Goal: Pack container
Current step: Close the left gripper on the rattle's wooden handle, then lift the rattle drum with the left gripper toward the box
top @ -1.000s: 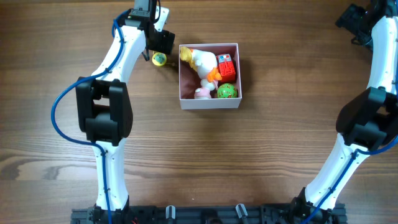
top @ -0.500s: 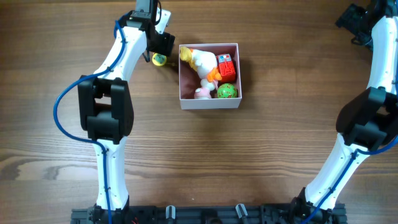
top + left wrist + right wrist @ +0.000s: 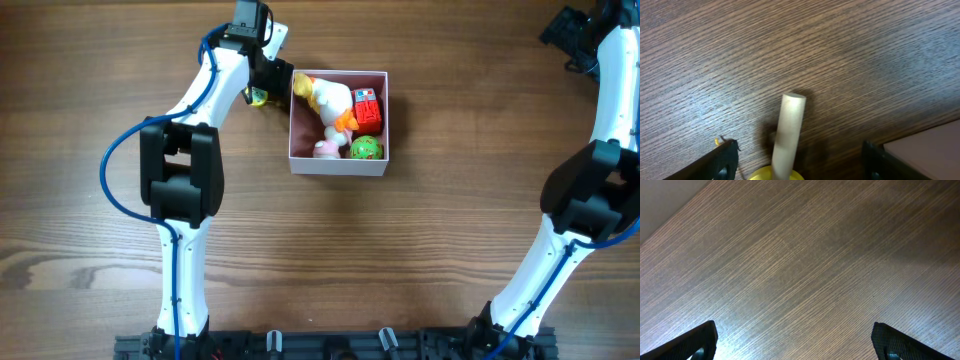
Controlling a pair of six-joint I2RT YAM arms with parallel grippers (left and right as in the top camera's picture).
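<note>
Left arm (image 3: 182, 185) swings toward the right of the frame: its elbow block sits further right than 1 s ago, and the blue cable loop moves with it. Left gripper (image 3: 264, 88) shifts right and slightly down. It is now tight against the left wall of the container (image 3: 338, 167), where a strip of counter (image 3: 450, 250) showed between them before. Yellow toy (image 3: 257, 97), in full view earlier, is now partly covered by the gripper. Container sits a touch further right than before, and the toys inside go with it.
</note>
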